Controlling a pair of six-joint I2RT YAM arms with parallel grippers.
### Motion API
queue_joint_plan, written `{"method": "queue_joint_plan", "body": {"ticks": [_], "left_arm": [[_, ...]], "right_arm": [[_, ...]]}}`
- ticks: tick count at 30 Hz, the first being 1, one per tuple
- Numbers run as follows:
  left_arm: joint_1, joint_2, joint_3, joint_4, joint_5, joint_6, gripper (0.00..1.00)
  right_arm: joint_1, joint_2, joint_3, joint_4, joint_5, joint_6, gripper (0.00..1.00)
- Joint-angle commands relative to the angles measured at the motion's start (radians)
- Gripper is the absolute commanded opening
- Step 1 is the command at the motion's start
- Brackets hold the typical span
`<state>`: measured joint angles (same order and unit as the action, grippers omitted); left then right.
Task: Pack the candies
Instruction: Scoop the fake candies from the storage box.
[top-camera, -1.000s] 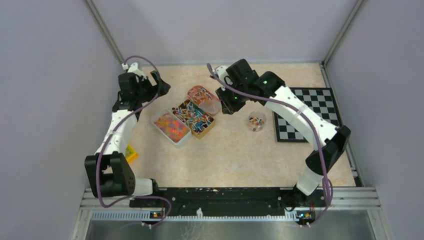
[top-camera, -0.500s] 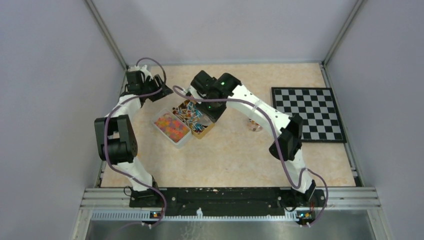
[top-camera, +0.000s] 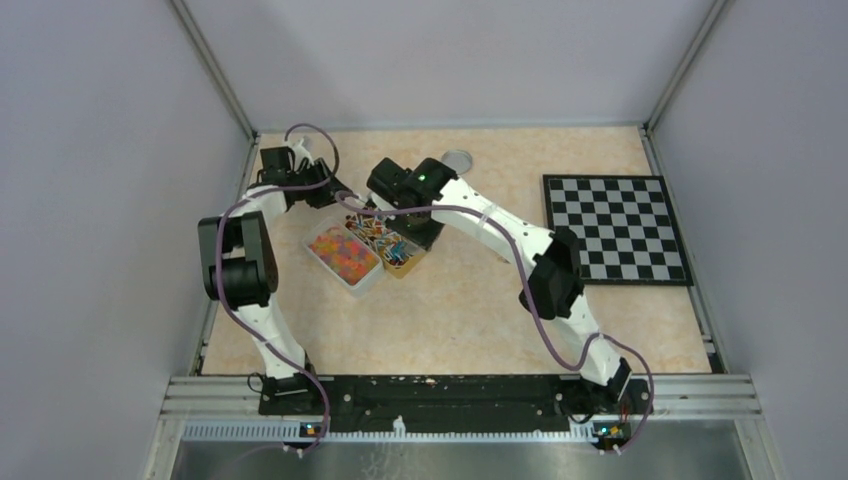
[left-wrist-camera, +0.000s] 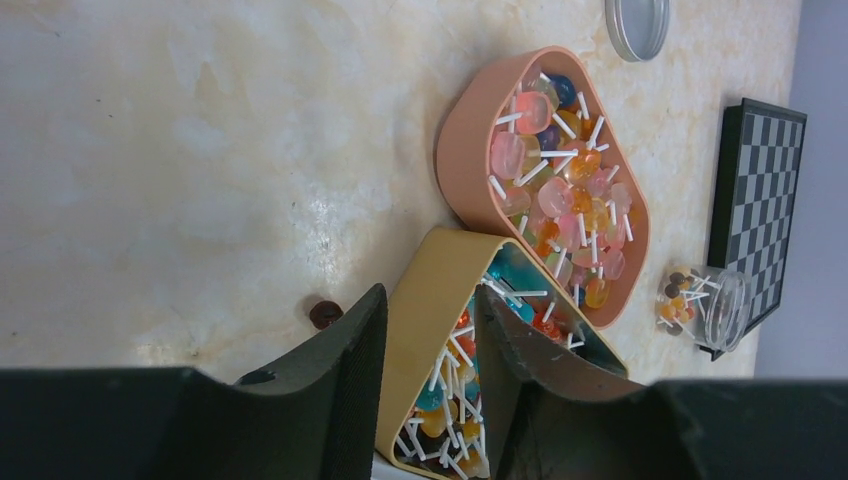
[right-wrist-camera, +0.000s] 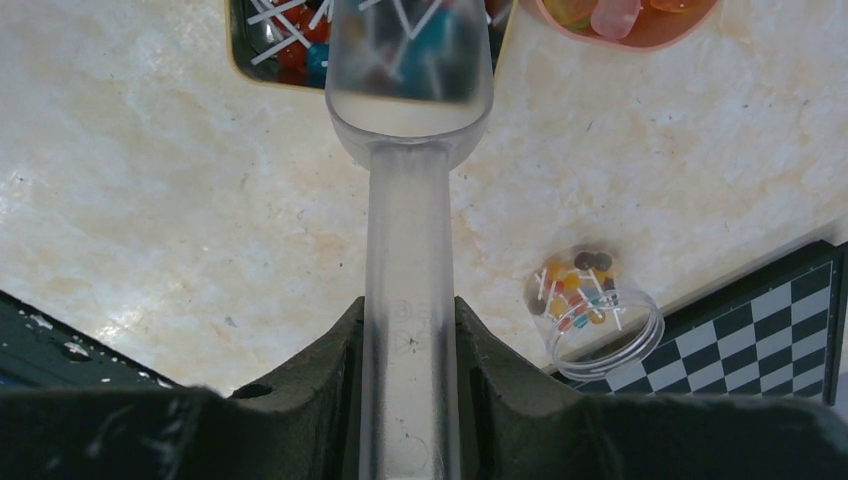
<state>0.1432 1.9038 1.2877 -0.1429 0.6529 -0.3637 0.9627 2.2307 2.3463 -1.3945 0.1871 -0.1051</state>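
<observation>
Top external view: you see the candies (top-camera: 343, 254) heaped in a white tray (top-camera: 366, 285) on the counter (top-camera: 450, 320), touching the left side of the yellow tin (top-camera: 404, 264).
Your left tool (left-wrist-camera: 430, 300): closing over a corner of the yellow tin, one finger (left-wrist-camera: 345, 360) outside the wall, the other inside among the lollipops (left-wrist-camera: 447, 400).
Your right tool (right-wrist-camera: 410, 325): closed on the handle of a clear scoop (right-wrist-camera: 410, 200), its bowl over the tin's rim.
Pink tub (left-wrist-camera: 465, 140): more lollipops, just beyond the tin.
Clear jar (right-wrist-camera: 600, 325): a few sweets, beside the checkerboard (right-wrist-camera: 775, 340).
</observation>
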Motion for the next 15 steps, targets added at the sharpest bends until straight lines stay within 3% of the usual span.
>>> {"method": "queue_joint_plan", "body": {"ticks": [1, 15], "left_arm": [[0.004, 0.039, 0.039, 0.000, 0.055, 0.004, 0.42], [0.005, 0.079, 0.070, -0.052, 0.073, 0.020, 0.39]], "right_arm": [[0.018, 0.033, 0.058, 0.027, 0.046, -0.023, 0.00], [0.016, -0.003, -0.075, 0.244, 0.081, -0.038, 0.00]]}}
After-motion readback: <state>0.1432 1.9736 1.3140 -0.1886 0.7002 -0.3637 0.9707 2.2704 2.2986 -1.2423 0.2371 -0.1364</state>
